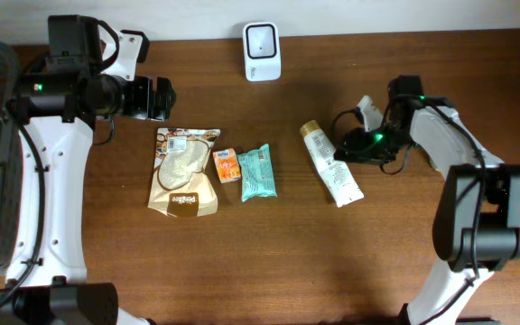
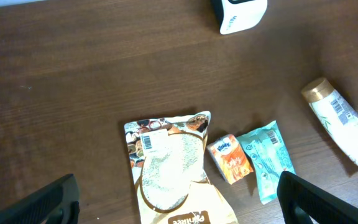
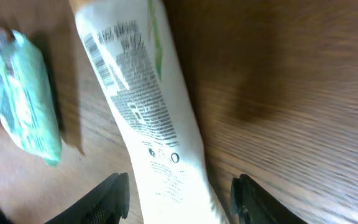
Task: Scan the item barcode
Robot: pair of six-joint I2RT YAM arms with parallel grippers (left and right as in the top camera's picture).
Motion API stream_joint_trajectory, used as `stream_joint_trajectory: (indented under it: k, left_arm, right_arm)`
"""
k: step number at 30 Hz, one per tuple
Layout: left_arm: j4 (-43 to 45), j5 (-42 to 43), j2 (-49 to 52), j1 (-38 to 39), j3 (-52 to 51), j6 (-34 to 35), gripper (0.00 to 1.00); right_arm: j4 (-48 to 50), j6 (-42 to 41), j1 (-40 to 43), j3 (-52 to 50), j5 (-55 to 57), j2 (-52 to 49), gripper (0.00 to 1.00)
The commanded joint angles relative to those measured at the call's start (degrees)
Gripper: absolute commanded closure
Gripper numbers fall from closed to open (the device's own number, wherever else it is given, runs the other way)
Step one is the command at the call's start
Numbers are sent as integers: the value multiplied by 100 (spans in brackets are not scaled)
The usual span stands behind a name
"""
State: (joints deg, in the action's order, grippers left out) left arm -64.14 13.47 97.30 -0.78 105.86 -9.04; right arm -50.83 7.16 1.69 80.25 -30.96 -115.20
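Right fingers (image 3: 114, 198) half open astride a white tube (image 3: 154, 124), not gripping; left fingers (image 2: 39, 205) wide open, empty.
Probably light, squashy, slick: pinch mid-body, barcode (image 3: 101, 65) uncovered.

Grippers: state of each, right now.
Left gripper: open wide, holding nothing.
Right gripper: partly open, the white tube lying in line between its jaws, not gripped.
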Motion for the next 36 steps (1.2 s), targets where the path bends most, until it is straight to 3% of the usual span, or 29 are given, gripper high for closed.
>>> stream_joint_trajectory:
  k: [1,14,19,23,31,36]
  left_arm:
    - [-4,22,17,-15,20,-94,1]
    - [-4,22,17,-15,20,-94,1]
    - [-4,22,17,-15,20,-94,1]
    - [-4,22,17,-15,20,-94,1]
    - [-4,22,17,-15,20,-94,1]
    - [-4,22,17,-15,20,-94,1]
  right_arm:
    - [-20,468,-24,55,-232,-229,47]
    - [-382,595,-33,-24,-463,-704,49]
    - [-142,540,-57,-323,-463,-706,58]
    - [544,-42,-138,-756,-459,-706,65]
    - [769,-317,-142,-879,-442,-706,94]
    - [765,-295,-120,-855,-942,-688,96]
